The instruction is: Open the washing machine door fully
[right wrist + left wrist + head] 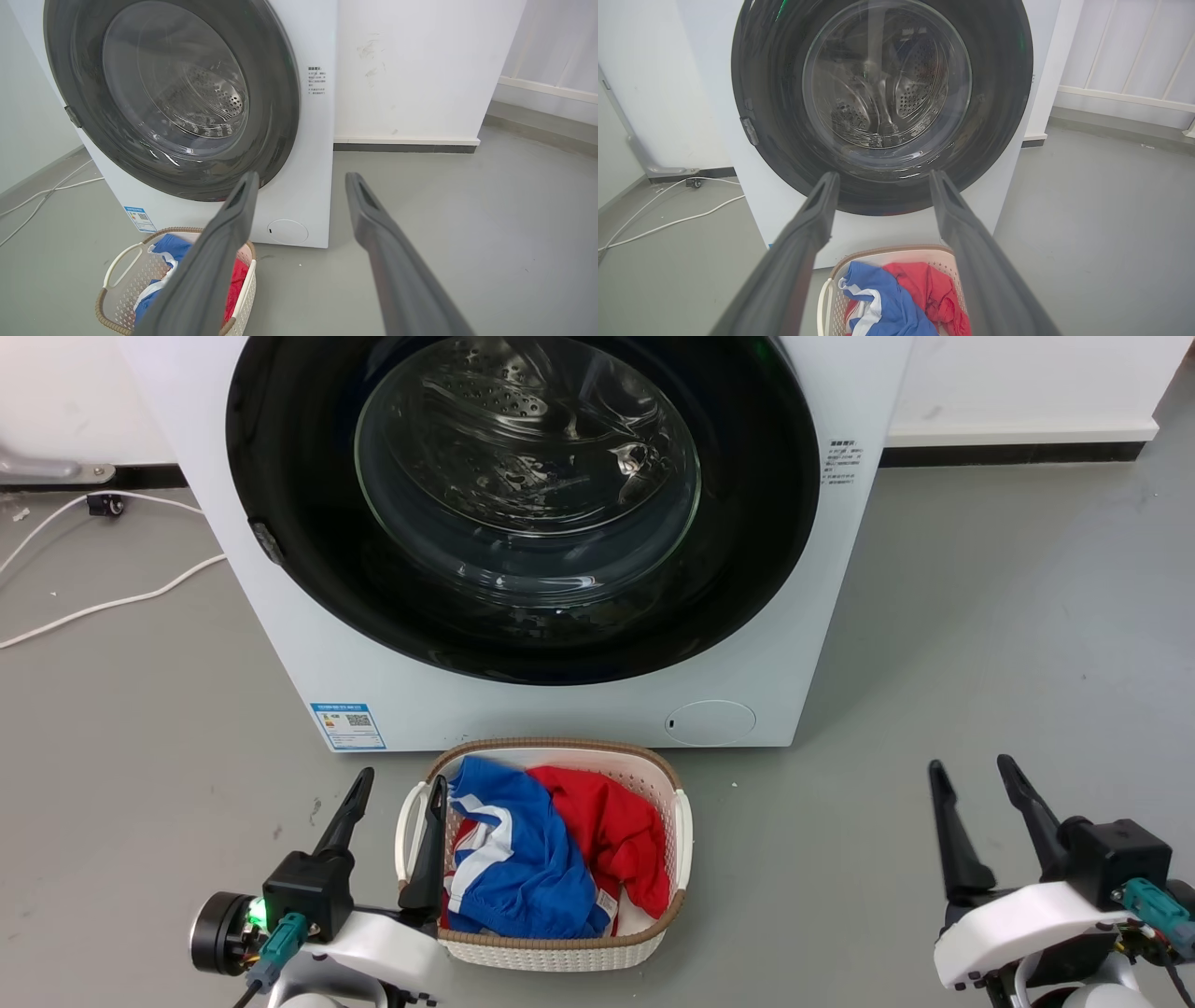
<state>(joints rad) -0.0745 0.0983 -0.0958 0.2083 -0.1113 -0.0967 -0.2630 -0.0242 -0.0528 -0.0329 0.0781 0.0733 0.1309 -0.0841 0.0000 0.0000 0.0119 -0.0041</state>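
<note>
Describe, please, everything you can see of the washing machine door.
The washing machine door is a large round glossy black ring around a bulging clear glass bowl, with a small grey tab on its left rim. It sits shut, flush on the white machine. Nothing touches it.

Nothing legible. Washing machine front: blue sticker with QR code at lower-left corner, black print block by right edge, both too small to read.
</note>
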